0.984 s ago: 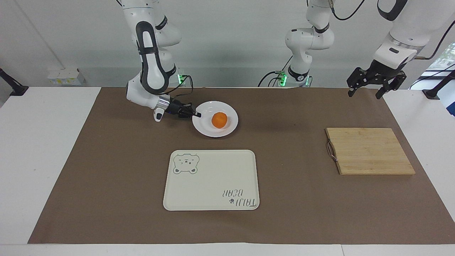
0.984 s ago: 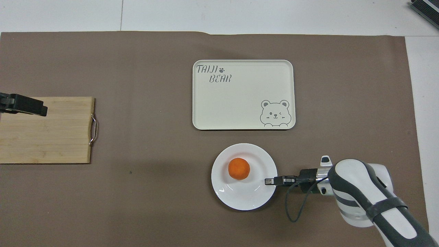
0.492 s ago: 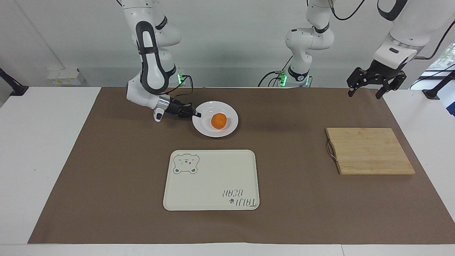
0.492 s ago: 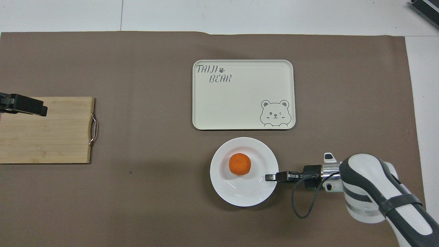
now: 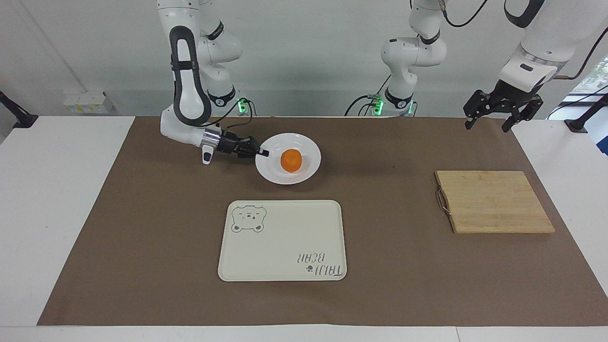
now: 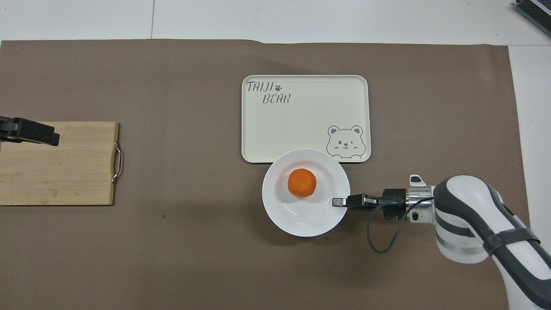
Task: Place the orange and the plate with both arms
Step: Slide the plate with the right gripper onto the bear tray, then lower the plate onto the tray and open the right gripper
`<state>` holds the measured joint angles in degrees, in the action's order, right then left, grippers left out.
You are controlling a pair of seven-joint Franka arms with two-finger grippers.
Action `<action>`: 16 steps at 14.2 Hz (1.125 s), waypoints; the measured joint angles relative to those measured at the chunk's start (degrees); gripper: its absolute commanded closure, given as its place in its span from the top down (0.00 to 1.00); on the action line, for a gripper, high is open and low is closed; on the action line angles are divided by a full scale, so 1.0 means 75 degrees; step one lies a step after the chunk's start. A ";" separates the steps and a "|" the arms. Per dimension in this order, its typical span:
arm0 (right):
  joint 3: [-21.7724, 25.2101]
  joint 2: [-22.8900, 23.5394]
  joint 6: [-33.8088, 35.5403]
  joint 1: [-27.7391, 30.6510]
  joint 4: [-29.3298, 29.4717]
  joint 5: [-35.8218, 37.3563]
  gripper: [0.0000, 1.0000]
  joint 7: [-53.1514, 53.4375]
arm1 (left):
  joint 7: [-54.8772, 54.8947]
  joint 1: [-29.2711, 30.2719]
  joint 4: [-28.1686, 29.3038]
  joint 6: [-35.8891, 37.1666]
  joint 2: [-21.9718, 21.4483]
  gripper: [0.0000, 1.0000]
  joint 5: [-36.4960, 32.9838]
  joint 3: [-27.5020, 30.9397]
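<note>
The orange (image 5: 291, 160) lies on the white plate (image 5: 306, 146). My right gripper (image 5: 262, 153) is shut on the plate's rim at the right arm's end and holds the plate a little above the brown mat, nearly level. In the overhead view the plate (image 6: 301, 219) covers the tray's edge nearest the robots, with the orange (image 6: 301, 183) near its middle and the right gripper (image 6: 339, 201) at its rim. My left gripper (image 5: 488, 124) is open and empty. It hangs in the air over the cutting board and waits there; it also shows in the overhead view (image 6: 34, 132).
A cream tray with a bear drawing (image 5: 285, 242) lies at mid table, farther from the robots than the plate; it also shows in the overhead view (image 6: 301, 116). A wooden cutting board with a metal handle (image 5: 494, 202) lies toward the left arm's end.
The right gripper has lifted the plate with the orange and carried it toward the tray. The left arm has not moved.
</note>
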<state>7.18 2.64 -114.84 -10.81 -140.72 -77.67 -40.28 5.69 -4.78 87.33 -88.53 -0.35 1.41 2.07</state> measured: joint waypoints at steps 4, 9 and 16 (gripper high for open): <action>0.0000 0.0771 -0.0009 -0.0001 0.1347 0.0001 0.00 0.0964 | 0.0000 0.0000 0.0000 0.0000 0.0000 1.00 0.0000 0.0000; 0.0029 0.1861 -0.0050 0.0033 0.3218 0.0219 0.00 0.2010 | 0.0000 0.0000 0.0000 0.0000 0.0000 1.00 0.0000 0.0000; 0.0043 0.3314 -0.0071 0.0089 0.4372 0.0505 0.00 0.2054 | 0.0000 0.0000 0.0000 0.0000 0.0000 1.00 0.0000 0.0000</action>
<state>7.50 27.50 -115.37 -10.15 -107.93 -73.88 -24.87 5.69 -4.78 87.33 -88.52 -0.36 1.41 2.07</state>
